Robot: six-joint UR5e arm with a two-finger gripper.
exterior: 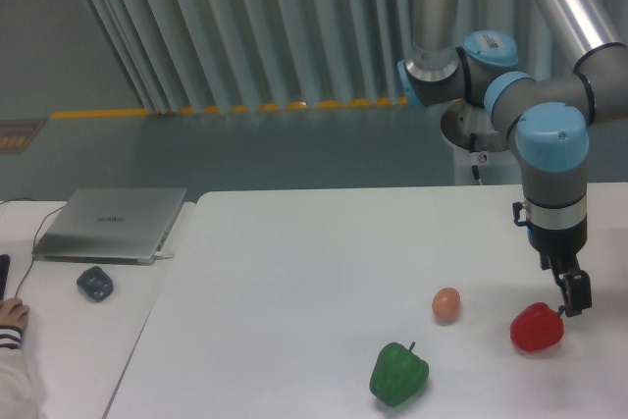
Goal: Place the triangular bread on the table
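I see no flat tan triangular bread anywhere, so its bearing from my black two-finger gripper [571, 299] is unknown; finger state unreadable, tips just right of the glossy red pepper [537, 329] on the white table [294, 272].

You see the hand [574, 293] hanging well above the right of the bench [294, 262], just beside a red pepper [537, 329]. An egg [446, 304] sits left of it, a green pepper [398, 375] nearer. A laptop [111, 224] lies far left.
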